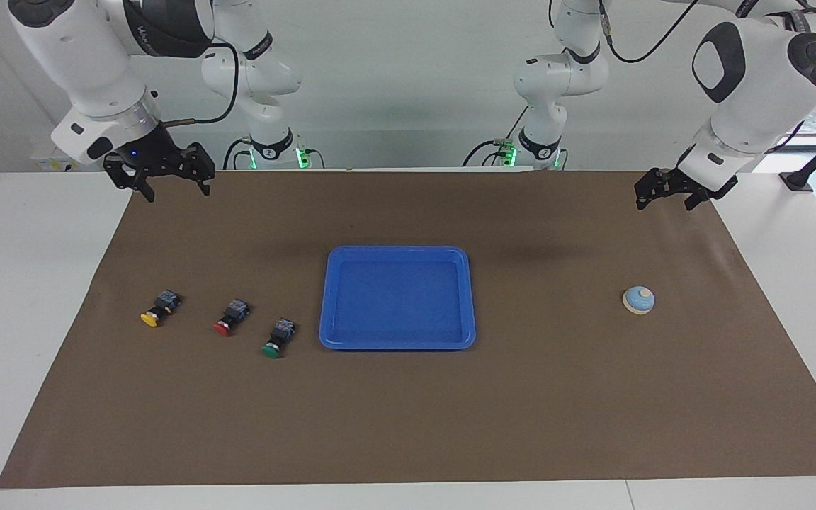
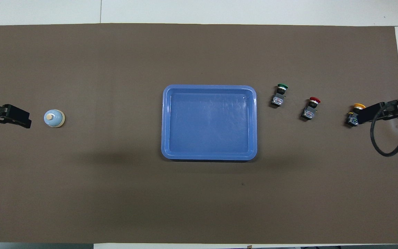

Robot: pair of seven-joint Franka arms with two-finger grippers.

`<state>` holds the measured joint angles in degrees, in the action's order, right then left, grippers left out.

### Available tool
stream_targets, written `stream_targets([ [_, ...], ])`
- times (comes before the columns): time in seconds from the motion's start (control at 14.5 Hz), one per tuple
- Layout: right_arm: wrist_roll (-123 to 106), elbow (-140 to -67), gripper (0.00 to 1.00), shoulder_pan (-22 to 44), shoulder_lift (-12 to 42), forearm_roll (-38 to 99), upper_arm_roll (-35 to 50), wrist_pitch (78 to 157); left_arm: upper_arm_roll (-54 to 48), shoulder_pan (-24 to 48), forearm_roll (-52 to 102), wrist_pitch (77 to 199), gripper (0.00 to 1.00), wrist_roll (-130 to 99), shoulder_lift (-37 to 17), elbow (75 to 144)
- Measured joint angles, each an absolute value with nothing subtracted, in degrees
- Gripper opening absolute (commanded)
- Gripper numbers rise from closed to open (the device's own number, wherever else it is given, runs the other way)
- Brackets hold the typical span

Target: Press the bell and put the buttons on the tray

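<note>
Facing view: L gripper (image 1: 671, 197) up in air, jaws open, holding nothing; arm top cut off. R gripper (image 1: 173, 185) up too, jaws open, empty. No readable writing. Bell (image 1: 638, 299), small blue dome w/ cream rim, on brown mat (image 1: 408, 425) toward L arm's end. Overhead view: glossy blue tray (image 2: 166, 121) mid-mat; yellow button (image 2: 353, 113) partly hidden by R gripper; red button (image 2: 311, 107), green button (image 2: 280, 94) beside tray.

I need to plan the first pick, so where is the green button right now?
The green button lies on the brown mat beside the blue tray, toward the right arm's end of the table, with the red button its next neighbour.
</note>
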<state>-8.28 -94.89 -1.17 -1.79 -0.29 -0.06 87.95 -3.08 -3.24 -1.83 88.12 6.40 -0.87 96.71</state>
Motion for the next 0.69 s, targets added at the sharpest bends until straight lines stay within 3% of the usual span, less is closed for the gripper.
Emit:
stream_targets([
  [0.69, -8.28, -94.89, 1.0, -1.18, -1.79, -0.29, -0.06, 87.95, -3.01, -3.25, -1.83, 87.98, 1.0, 6.41, 0.53, 97.38],
])
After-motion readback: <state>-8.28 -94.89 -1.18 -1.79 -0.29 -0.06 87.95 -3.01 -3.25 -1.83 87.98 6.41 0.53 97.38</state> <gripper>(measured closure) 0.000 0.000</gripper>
